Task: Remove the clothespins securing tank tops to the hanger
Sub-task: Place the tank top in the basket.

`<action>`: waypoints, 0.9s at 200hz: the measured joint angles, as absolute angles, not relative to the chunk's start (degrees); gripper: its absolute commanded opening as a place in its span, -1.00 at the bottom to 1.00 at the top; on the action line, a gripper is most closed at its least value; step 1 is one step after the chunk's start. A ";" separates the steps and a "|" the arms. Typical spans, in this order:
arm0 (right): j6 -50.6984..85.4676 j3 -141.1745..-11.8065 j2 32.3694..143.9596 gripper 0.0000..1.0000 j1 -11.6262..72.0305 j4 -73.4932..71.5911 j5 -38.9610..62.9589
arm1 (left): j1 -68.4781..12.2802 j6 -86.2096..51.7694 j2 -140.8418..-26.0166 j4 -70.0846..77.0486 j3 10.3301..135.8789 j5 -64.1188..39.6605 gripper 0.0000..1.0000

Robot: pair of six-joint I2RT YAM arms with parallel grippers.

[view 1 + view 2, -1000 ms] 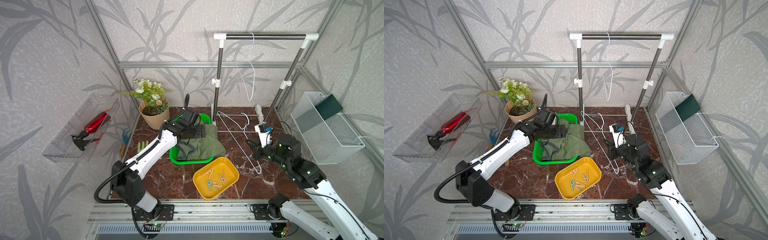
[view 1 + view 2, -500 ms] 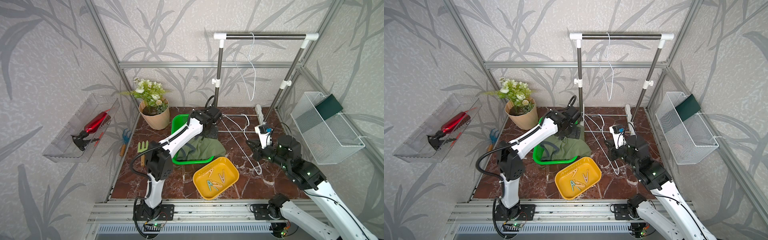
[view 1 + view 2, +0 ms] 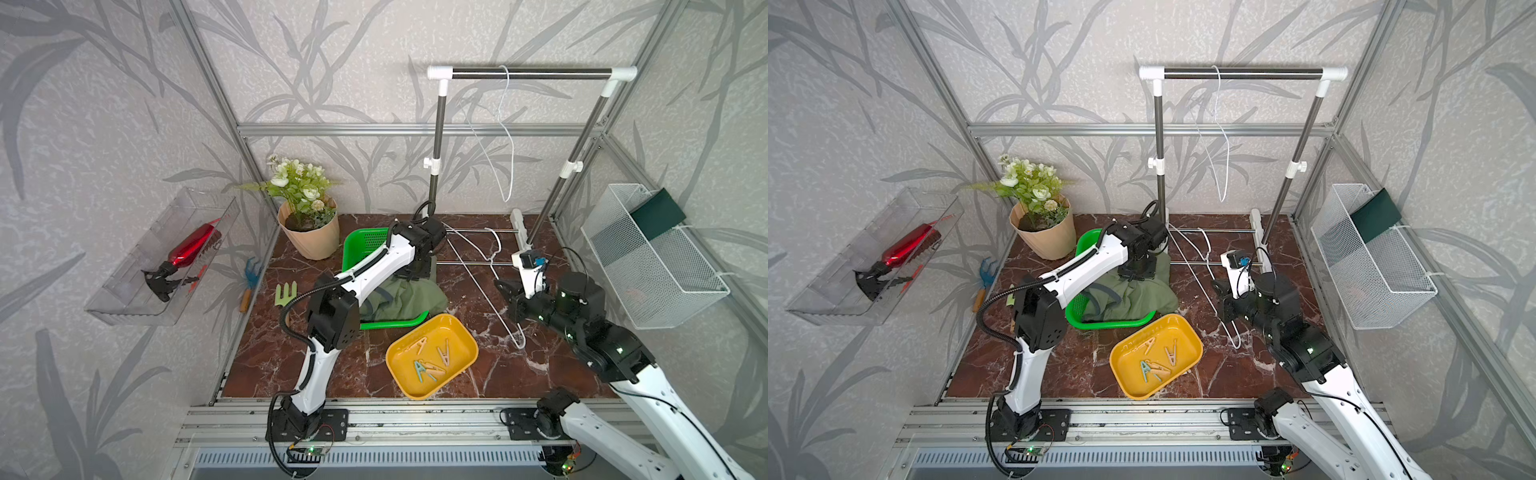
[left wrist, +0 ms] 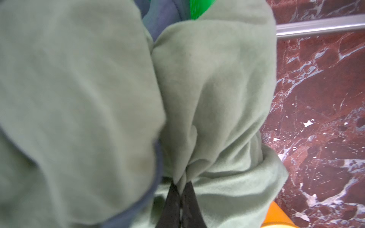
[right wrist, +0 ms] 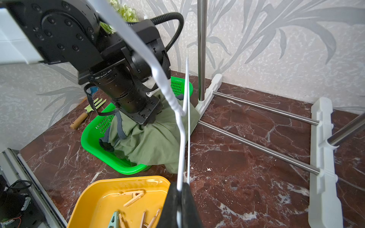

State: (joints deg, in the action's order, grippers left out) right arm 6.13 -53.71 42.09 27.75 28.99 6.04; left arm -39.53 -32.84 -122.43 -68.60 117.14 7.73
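Olive cloth fills the left wrist view: the olive tank top [image 4: 217, 88] is bunched up, and the left end effector [image 4: 180, 183] is closed, pinching a fold of it between its dark fingertips. In both top views this top lies heaped in the green basket [image 3: 365, 241], spilling over the rim onto the red marble table [image 3: 291, 365]. A strip of blue-grey cloth shows under it; whether that is the second top I cannot tell.

The right end effector [image 5: 180, 189] is closed on one shoulder of a white wire hanger [image 5: 182, 142], which leans bare over the table, no cloth on it.

Four clothespins [image 3: 432, 365], one teal [image 3: 417, 370] and three tan, lie loose in the yellow tray [image 3: 461, 336] at the table's 6 o'clock edge. The basket is at 11 o'clock from the tray, the right end effector between 1 and 2 o'clock.
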 measured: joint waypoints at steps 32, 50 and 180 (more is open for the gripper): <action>6.15 -53.39 42.15 -1.00 27.73 28.99 6.02 | -39.09 -32.84 -120.55 -68.47 116.29 7.66 -1.00; 6.13 -53.39 42.17 -1.00 27.73 28.99 6.04 | -38.41 -32.84 -117.10 -68.10 114.89 7.09 -1.00; 7.27 -53.39 43.13 -1.00 27.42 28.16 6.50 | -17.78 -34.70 -84.86 -47.75 86.65 -12.27 -1.00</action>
